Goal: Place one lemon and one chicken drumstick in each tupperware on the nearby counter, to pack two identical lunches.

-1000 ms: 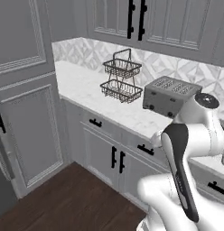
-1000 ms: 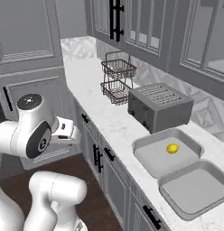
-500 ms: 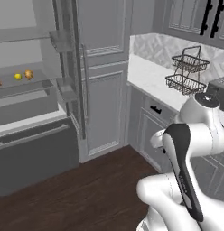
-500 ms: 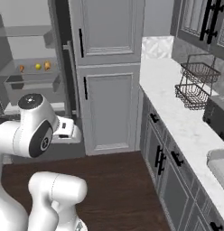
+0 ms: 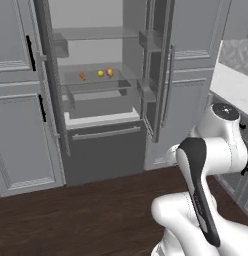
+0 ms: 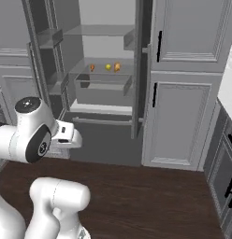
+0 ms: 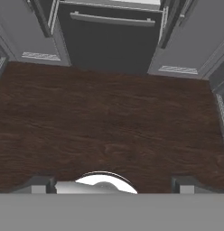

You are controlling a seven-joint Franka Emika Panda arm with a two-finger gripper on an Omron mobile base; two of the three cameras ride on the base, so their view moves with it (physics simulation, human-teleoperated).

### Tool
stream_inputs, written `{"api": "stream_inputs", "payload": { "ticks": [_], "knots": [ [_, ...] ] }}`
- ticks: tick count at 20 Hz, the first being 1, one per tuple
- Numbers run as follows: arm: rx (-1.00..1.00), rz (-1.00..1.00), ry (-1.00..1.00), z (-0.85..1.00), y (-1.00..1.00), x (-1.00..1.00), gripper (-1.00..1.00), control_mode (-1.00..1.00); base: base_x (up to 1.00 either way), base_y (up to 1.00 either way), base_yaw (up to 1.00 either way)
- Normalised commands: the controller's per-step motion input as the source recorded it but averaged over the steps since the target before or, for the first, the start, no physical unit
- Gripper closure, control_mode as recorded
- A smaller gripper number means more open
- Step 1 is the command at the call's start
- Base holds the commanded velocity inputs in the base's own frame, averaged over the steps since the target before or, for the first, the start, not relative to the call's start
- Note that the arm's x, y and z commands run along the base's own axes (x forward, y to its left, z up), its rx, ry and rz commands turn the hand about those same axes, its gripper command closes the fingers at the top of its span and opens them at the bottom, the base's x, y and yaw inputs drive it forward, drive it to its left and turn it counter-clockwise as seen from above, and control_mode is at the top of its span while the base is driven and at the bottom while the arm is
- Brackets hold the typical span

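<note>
hand view: tool spread wide, empty, over dark grained wood floor; base views: round yellow lemon on fridge shelf.

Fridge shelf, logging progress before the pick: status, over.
Tool open, empty, aimed at floor. Lemon and drumstick on shelf in open fridge. Nothing in the way.

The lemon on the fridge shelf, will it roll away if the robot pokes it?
Probably yes. The lemon looks small and round, so a nudge would likely send it rolling along the flat shelf. It seems light. The wide-open gripper should fit around it, though a round skin may slip.
</note>
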Motion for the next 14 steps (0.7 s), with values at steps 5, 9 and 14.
{"api": "stream_inputs", "payload": {
  "ticks": [5, 9, 14],
  "knots": [
    [0.0, 0.0, 0.0, 0.0, 0.0, 0.0, -1.0, 1.0, 0.84, 0.25, 0.04],
    [0.0, 0.0, 0.0, 0.0, 0.0, 0.0, -1.0, 1.0, 0.79, 0.21, 0.0],
    [0.0, 0.0, 0.0, 0.0, 0.0, 0.0, -1.0, 1.0, 0.49, 0.48, 0.0]
  ]
}}
